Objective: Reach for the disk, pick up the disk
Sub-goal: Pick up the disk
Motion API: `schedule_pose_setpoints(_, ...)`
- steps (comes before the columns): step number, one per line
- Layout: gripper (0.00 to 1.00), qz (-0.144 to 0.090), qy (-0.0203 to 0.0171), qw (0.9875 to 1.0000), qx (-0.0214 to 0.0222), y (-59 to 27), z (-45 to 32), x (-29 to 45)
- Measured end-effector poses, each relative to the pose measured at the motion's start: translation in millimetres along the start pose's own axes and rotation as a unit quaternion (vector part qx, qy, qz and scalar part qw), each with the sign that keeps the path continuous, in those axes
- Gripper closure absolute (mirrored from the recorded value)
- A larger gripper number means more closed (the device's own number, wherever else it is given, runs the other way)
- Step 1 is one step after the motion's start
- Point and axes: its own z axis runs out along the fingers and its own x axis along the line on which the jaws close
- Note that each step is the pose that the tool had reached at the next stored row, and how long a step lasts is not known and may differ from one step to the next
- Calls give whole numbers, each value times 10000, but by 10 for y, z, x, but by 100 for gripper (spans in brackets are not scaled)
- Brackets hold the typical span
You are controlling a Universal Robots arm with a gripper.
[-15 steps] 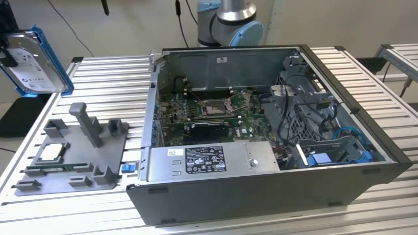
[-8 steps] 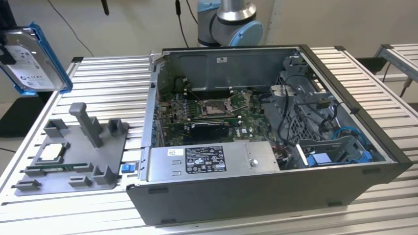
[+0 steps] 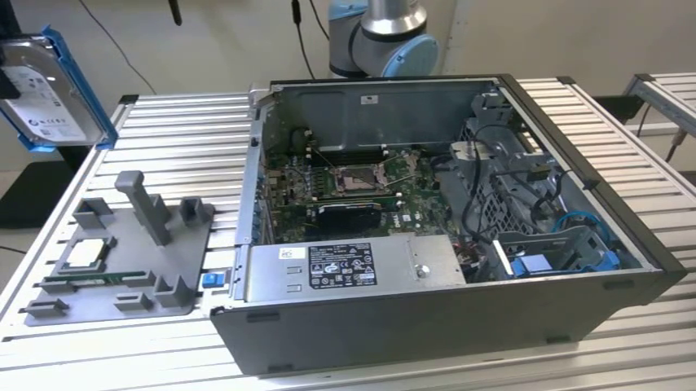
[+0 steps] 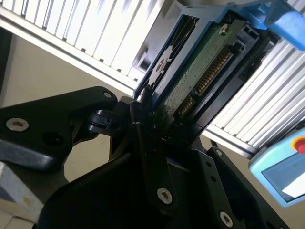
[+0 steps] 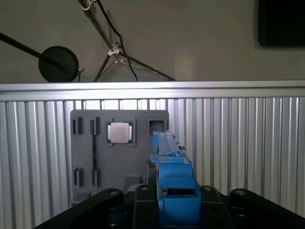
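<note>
gripper (image 4: 162, 125) is pinching the disk (image 3: 49, 91) tight, holding it in the air above the grey tray (image 3: 114, 273)

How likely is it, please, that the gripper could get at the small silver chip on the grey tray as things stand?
Probably not: the gripper is shut on the disk, so its fingers look occupied. The chip itself lies uncovered in the grey tray, with nothing over it.
</note>
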Motion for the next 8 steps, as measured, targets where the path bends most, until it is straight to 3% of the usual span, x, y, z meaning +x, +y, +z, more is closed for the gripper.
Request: schedule_pose_setpoints(8, 100, 0, 0, 10000, 0, 1, -148, -9)
